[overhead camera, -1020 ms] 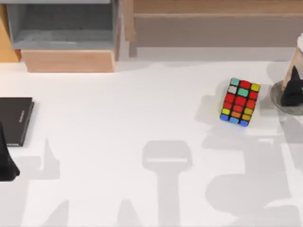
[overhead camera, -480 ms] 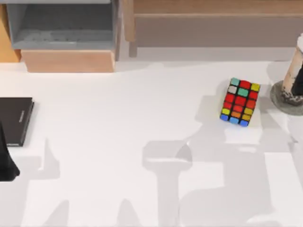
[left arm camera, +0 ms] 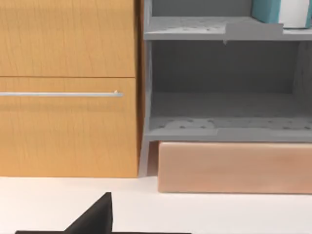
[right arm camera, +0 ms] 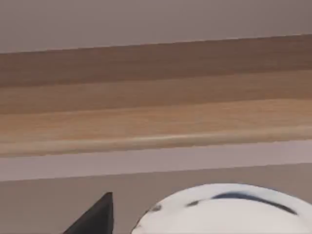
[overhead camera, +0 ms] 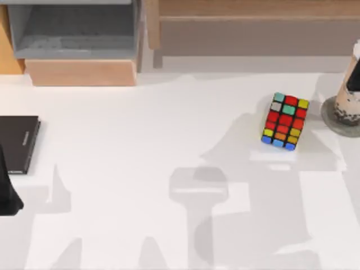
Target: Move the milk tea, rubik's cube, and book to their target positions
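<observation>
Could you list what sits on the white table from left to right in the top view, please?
Left gripper at the left edge and the black slab beside it, order between them unclear → rubik's cube → grey disc with the milk tea standing on it.

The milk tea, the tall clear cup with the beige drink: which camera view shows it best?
The top view: the tall clear cup of beige milk tea stands on a flat grey round disc at the table's right edge, dark pearls visible. The right wrist view gives its white top. The left wrist view faces the shelves.
</observation>
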`<state>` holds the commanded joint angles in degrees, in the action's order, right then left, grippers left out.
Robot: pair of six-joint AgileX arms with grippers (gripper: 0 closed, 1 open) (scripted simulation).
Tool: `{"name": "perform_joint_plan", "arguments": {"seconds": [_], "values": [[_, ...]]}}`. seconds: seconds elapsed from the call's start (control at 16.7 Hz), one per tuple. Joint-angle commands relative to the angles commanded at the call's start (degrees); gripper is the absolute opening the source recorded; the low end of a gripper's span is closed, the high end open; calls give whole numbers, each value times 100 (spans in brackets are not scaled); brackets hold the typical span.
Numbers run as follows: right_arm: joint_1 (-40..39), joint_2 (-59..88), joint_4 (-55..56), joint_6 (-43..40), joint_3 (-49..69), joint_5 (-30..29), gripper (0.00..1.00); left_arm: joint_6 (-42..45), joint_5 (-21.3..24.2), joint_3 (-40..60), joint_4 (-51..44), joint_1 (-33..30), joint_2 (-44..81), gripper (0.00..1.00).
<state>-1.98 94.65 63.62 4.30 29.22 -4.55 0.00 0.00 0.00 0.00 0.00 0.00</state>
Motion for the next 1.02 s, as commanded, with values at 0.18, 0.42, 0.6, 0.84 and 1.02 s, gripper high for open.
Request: {"name": "perform_joint_plan", "arguments": {"seconds": [0.18, 0.42, 0.6, 0.84, 1.02], "values": [[-95, 10, -1005, 572, 1008, -68, 100, 0, 0, 0, 0, 0, 0, 100], [-306, 305, -3190, 1492, 2820, -139, 100, 0, 0, 0, 0, 0, 0, 100], [-543, 709, -5279, 2166, 4296, -138, 100, 0, 0, 0, 0, 0, 0, 100], [-917, 1432, -8251, 2895, 6178, -48, 100, 0, 0, 0, 0, 0, 0, 100], [-1187, 2045, -10365, 3261, 7362, 73, 100, 0, 0, 0, 0, 0, 0, 100]]}}
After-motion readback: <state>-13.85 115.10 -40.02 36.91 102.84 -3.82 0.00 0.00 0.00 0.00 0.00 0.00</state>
